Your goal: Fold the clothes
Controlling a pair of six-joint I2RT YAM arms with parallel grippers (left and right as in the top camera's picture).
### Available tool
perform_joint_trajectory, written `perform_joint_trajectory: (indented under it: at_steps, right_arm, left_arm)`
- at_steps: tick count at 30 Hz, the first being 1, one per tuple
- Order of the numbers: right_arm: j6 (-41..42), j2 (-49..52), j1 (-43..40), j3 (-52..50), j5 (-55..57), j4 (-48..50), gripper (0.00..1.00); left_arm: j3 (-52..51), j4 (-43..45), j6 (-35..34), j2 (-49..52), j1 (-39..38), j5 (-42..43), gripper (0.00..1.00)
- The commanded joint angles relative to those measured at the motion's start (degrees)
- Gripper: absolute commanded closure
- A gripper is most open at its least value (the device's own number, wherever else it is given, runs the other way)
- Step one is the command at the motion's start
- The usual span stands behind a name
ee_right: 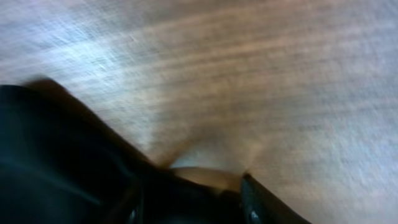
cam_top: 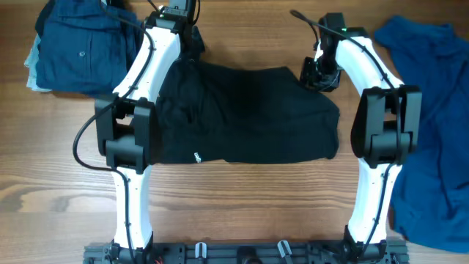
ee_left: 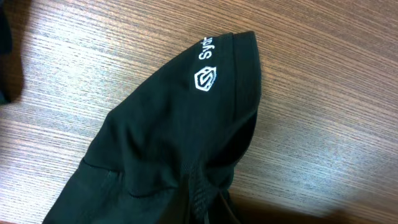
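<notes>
A black garment lies spread across the middle of the wooden table. My left gripper is at its far left corner. In the left wrist view the black cloth, with a white logo, bunches into the jaws; the gripper looks shut on it and the fingers are hidden by fabric. My right gripper is at the garment's far right corner. In the blurred right wrist view its fingers stand apart with black cloth between them, and black cloth lies to the left.
A folded pile of navy clothes sits at the far left corner. A loose blue garment is draped over the right side of the table, down to the front edge.
</notes>
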Motion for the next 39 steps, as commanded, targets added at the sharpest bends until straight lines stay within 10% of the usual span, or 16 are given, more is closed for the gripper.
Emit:
perform_joint_trajectory:
  at_steps: [1, 20, 27, 39]
  right_arm:
    - [3.45, 1.75, 0.55, 1.55, 8.72, -4.46, 0.48]
    - [1.6, -6.14, 1.44, 2.78, 6.58, -12.15, 0.4]
    - [-0.92, -5.7, 5.79, -3.41, 0.98, -4.24, 0.25]
    - [-0.94, -5.77, 4.87, -2.54, -1.46, -0.13, 0.29]
  left_arm:
    - [1.01, -0.26, -0.57, -1.81, 0.22, -0.96, 0.96]
    - [1.01, -0.5, -0.57, -1.79, 0.22, -0.98, 0.96]
    - [1.01, -1.2, -0.55, -1.81, 0.22, -0.96, 0.96]
    - [1.01, -1.33, -0.55, -1.79, 0.22, -0.98, 0.96]
